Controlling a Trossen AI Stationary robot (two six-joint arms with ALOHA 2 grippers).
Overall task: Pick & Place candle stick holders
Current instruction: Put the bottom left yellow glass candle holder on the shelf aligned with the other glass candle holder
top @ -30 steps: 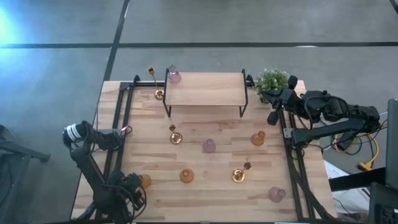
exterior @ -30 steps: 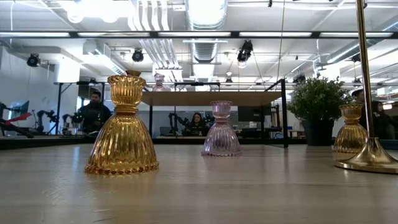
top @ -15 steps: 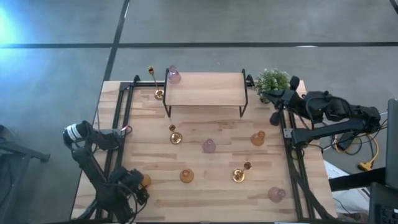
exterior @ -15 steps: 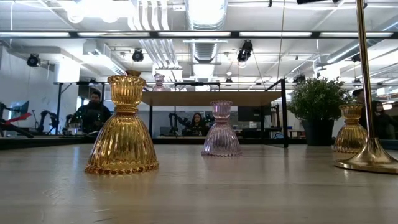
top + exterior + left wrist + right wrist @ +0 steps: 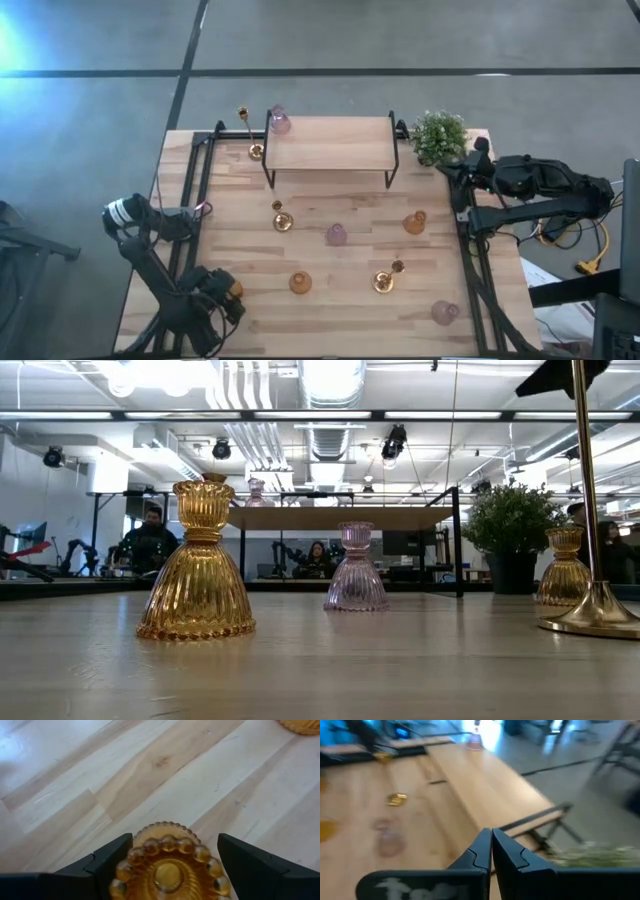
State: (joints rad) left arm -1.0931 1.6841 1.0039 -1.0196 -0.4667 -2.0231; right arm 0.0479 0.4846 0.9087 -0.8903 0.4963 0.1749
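The left gripper (image 5: 222,298) stood spread wide around an amber holder (image 5: 167,865) at the table's (image 5: 340,215) near-left corner, well apart from the raised wooden shelf (image 5: 330,143), its fingers either side and apparently not pressing, likely readied for a grasp. Only the left wrist view showed that gap. The right gripper (image 5: 478,150) hung pinched shut and empty near the potted plant (image 5: 438,132), beside the shelf.

The wooden tabletop (image 5: 340,205) carries a small shelf (image 5: 330,142) at its far edge, a pink holder (image 5: 280,122) on the shelf's left end. A plant (image 5: 438,133) stands at the far right corner. Amber holders (image 5: 300,283), pink holders (image 5: 336,234) and gold candlesticks (image 5: 383,282) stand scattered over the middle and near side.
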